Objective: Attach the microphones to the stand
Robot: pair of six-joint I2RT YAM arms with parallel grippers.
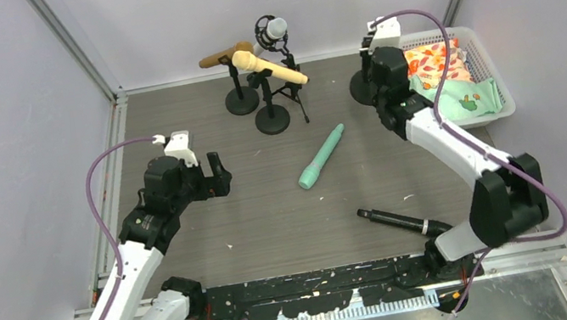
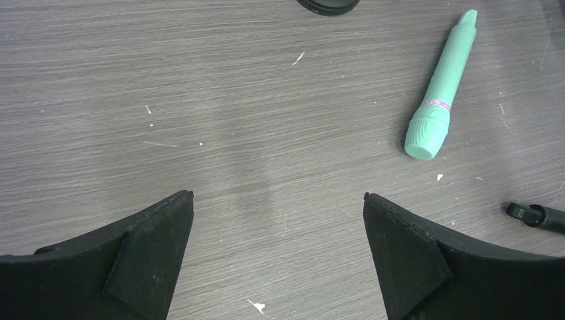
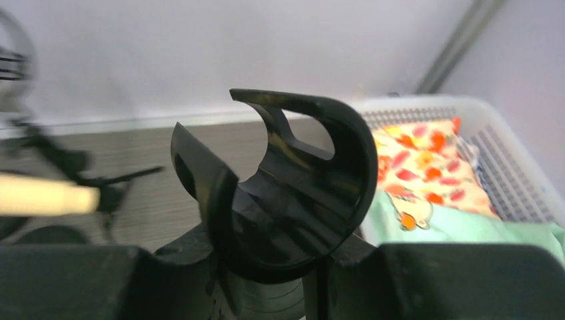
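Observation:
The teal green microphone [image 1: 321,157] lies on the table's middle and shows in the left wrist view [image 2: 440,90]. The black microphone [image 1: 400,221] lies near the front right, with its tip in the left wrist view [image 2: 536,215]. The gold [image 1: 222,55], cream-yellow [image 1: 270,68] and white [image 1: 273,32] microphones sit on stands at the back. My left gripper [image 1: 219,174] [image 2: 278,197] is open and empty over bare table, left of the teal microphone. My right gripper [image 1: 375,62] is shut around the empty black clip [image 3: 293,180] of the far right stand [image 1: 358,88].
A white basket [image 1: 490,58] with patterned cloths stands at the back right, close to the right of the right gripper, and shows in the right wrist view [image 3: 513,180]. The stand bases [image 1: 272,119] cluster at the back centre. Walls enclose the table on three sides.

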